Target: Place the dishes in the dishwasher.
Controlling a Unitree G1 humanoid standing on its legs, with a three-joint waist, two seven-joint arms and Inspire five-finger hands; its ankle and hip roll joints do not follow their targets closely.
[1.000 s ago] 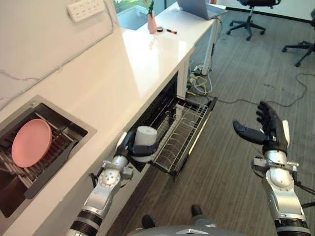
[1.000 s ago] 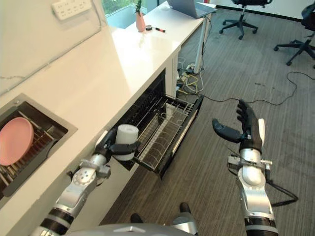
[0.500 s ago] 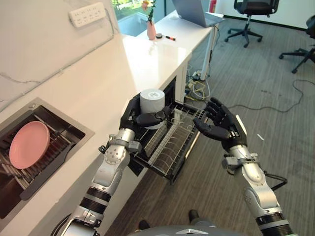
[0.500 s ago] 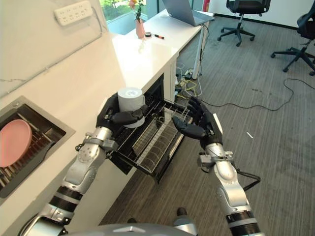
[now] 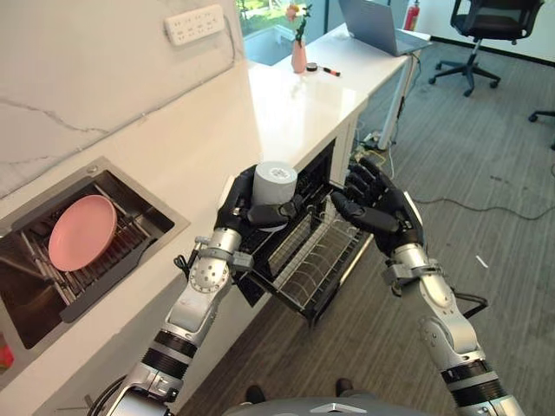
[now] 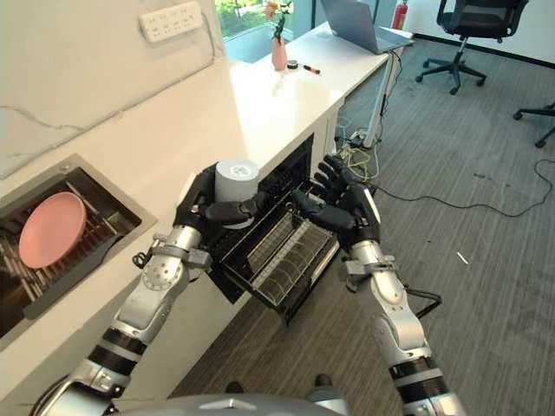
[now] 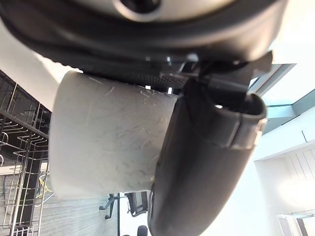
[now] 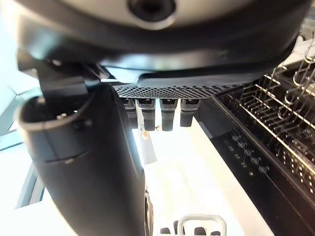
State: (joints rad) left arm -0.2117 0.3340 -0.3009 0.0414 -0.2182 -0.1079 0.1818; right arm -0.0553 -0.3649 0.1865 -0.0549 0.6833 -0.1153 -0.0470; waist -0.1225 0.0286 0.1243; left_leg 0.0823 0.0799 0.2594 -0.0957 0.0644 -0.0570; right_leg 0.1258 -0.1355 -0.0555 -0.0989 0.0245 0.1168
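Observation:
My left hand (image 5: 241, 208) is shut on a pale grey cup (image 5: 276, 185), held upside down above the pulled-out black wire dishwasher rack (image 5: 323, 260). In the left wrist view the cup (image 7: 108, 142) sits against the palm with the thumb (image 7: 197, 162) wrapped across it. My right hand (image 5: 379, 211) is open with fingers spread, just right of the cup and above the rack, apart from it. In the right wrist view its straight fingers (image 8: 157, 110) show past the rack (image 8: 275, 128). A pink plate (image 5: 82, 232) stands on edge in the sink (image 5: 165, 227) at the left.
The white counter (image 5: 286, 104) runs back to a vase (image 5: 299, 59), a marker and a laptop (image 5: 377, 22). A power strip (image 5: 193, 23) hangs on the wall. Office chairs (image 5: 486, 22) and loose cables (image 5: 451, 204) are on the carpet to the right.
My left hand has lifted the cup from beside the rack's near corner to above the rack. My right hand has swung in from the far right, close to the cup. The camera has shifted.

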